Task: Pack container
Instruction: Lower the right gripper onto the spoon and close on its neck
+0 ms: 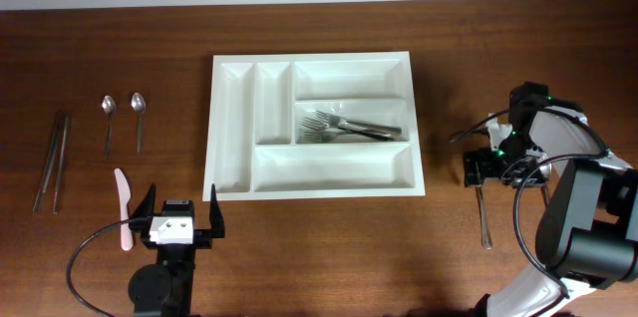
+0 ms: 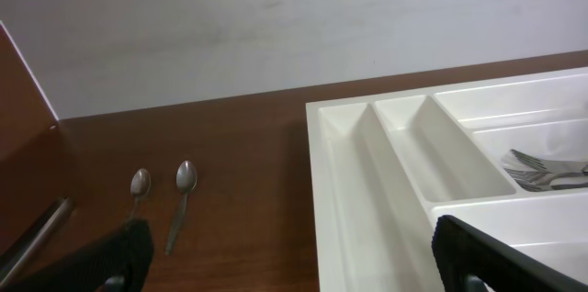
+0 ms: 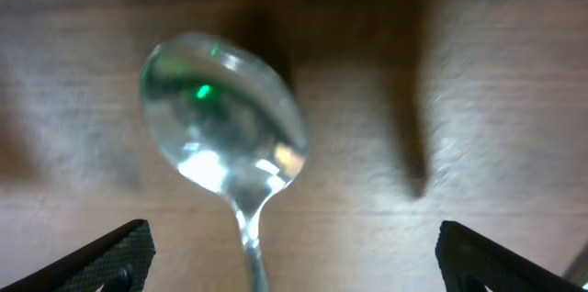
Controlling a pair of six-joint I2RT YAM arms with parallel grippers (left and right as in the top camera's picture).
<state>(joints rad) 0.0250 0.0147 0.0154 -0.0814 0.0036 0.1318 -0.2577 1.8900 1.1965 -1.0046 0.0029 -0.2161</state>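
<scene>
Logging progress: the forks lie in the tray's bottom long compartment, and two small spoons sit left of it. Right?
No. The overhead view shows the forks in the middle long compartment of the container, not the bottom one. The two small spoons do sit left of it.

Right wrist view: the spoon (image 3: pixel 223 122) under me is blurred, its handle cut off at the bottom edge. Only my fingertips (image 3: pixel 103 257) show, in the corners.
Overhead: my right gripper (image 1: pixel 482 166) hides that spoon's bowl.
Left wrist view: tray (image 2: pixel 342 173) and forks (image 2: pixel 542 171) run off the right edge.
Far-left long utensils (image 1: pixel 52 158): too small to name.
</scene>
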